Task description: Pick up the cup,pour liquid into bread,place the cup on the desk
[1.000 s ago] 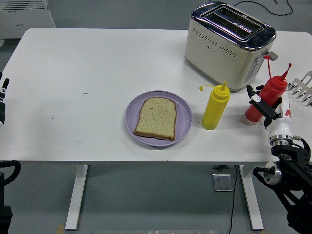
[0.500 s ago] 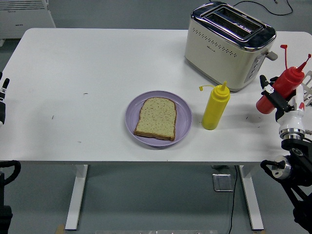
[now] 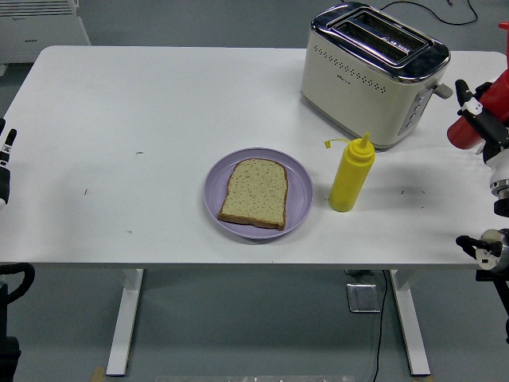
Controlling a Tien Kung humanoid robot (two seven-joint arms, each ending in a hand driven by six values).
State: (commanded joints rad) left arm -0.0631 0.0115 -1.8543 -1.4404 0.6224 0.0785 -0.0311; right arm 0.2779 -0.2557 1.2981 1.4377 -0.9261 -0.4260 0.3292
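On the white table, toaster, plated bread; right hand gripping red bottle.

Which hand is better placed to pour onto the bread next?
Right. The right hand already grips the red bottle at the table's right edge; the left hand rests at the far left, holding nothing.

Showing a lilac plate under a speckled tan bread slice with a darker brown crust, on a white table. Standing out: a bright yellow squeeze bottle, a red squeeze bottle, and a cream toaster carrying rows of small dark dots and a shiny chrome top.
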